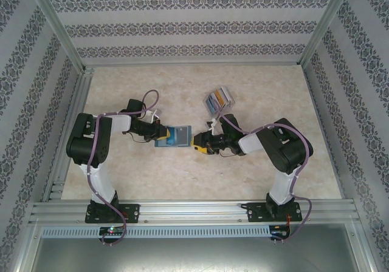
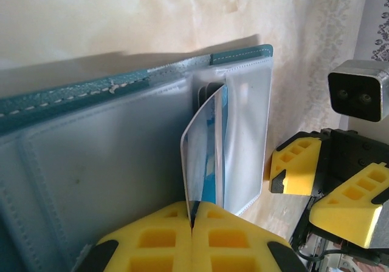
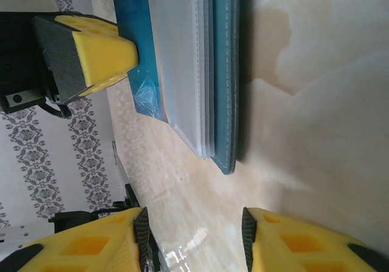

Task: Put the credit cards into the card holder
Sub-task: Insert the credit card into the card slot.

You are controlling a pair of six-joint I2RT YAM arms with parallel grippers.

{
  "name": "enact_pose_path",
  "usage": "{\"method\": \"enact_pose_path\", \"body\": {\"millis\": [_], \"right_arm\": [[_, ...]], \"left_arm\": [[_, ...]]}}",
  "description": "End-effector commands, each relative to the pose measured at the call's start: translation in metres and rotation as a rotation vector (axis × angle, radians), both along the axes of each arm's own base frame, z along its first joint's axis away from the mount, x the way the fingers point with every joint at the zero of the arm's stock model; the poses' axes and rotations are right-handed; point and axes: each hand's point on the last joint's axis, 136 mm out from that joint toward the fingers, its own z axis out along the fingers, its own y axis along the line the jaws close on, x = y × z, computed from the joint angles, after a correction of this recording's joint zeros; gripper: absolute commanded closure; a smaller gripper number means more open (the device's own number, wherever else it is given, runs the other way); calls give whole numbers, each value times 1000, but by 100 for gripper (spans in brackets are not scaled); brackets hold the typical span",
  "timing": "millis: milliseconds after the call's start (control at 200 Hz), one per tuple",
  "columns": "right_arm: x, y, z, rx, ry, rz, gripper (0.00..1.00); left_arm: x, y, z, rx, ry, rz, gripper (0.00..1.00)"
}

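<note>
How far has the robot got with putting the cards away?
Done: the card holder lies open. In hand: the left gripper pinches one card, partly in a clear pocket. Left: the other cards stand in a clear box on the table; the right gripper is open and empty.
</note>
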Motion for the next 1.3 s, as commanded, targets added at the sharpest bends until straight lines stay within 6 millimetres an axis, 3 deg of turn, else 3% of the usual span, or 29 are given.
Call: {"method": "enact_pose_path", "body": {"millis": [0,550,954,1109,1294], "right_arm": [[16,-7,-30,-108,-31,-73,53],[23,-11,-31,-145,-35,-83,53],[41,-34,-22,-386,-128,-75,55],[52,-40,-21,-456,-156,-88,62],[56,-26,-19,-467,-174,-54,75]], "left_arm": [[-4,-5,-15,43,32,-8,100],[-1,-16,-19,87,34,-25,100],[0,-22,-22,110,43,-23,93],[2,-22,-22,118,49,-18,85],[3,-20,-18,142,59,-7,79]]}}
